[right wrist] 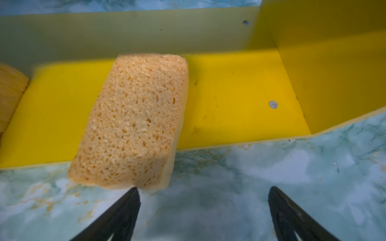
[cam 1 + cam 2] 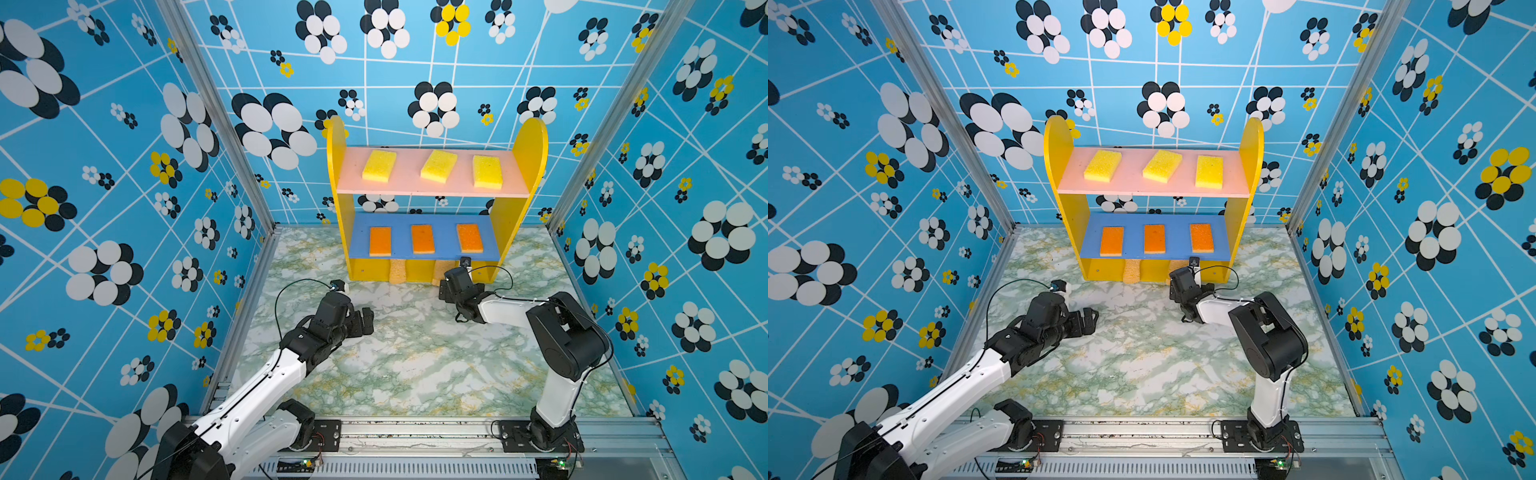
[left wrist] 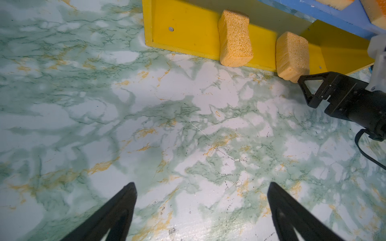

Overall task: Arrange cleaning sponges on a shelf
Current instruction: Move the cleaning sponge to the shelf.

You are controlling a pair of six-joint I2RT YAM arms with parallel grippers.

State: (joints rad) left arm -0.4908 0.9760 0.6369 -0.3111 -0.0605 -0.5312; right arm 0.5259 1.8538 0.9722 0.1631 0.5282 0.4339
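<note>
Both arms [image 2: 266, 382] [image 2: 557, 374] have glossy white link shells, black joint housings, thin black cables, and black triangular fingers [image 3: 117, 215] with cut-outs

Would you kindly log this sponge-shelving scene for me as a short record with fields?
shelf: small three-tier unit with yellow side panels
pink upper board: three flat bright yellow sponges
blue middle board: three flat orange sponges
base front: two thick porous tan sponges lying on the yellow base panel, front ends sticking out past its edge
left gripper: open, empty, over the tabletop
right gripper: open, empty, just off one tan sponge
</note>
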